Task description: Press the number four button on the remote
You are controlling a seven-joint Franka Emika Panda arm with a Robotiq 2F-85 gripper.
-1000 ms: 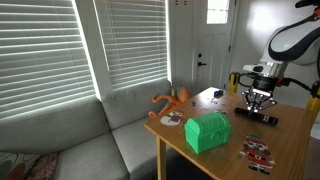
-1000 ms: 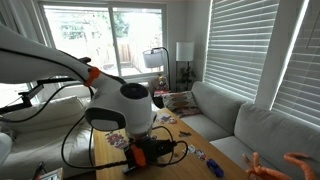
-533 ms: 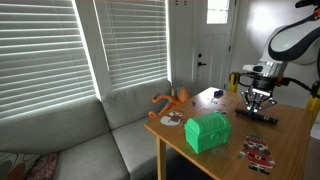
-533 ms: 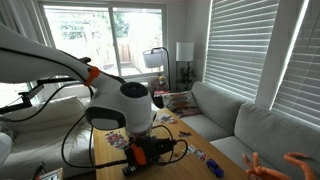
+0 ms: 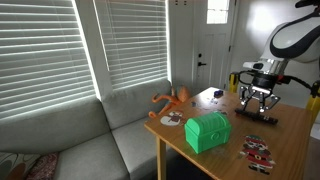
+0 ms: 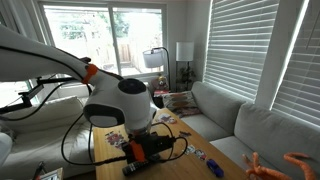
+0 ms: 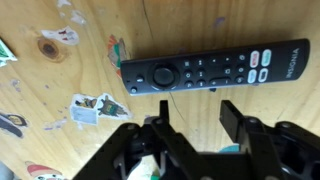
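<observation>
Remote (image 7: pixel 215 68) lies flat on the wooden surface (image 7: pixel 270 100) just beyond the hand (image 7: pixel 200 132). Its long axis runs crosswise to the fingers (image 7: pixel 238 122), which are spread and empty, and its ring-pad end is toward the picture's left. It is a slim black bar with small dark keys, and pale and reddish ones near the lettered end. Key markings are too small to read, and the hand's body is cut off below.

A home living room: grey fabric sofa (image 5: pixel 85 138) at seven o'clock, white slatted window blinds (image 5: pixel 45 50) at ten o'clock.
</observation>
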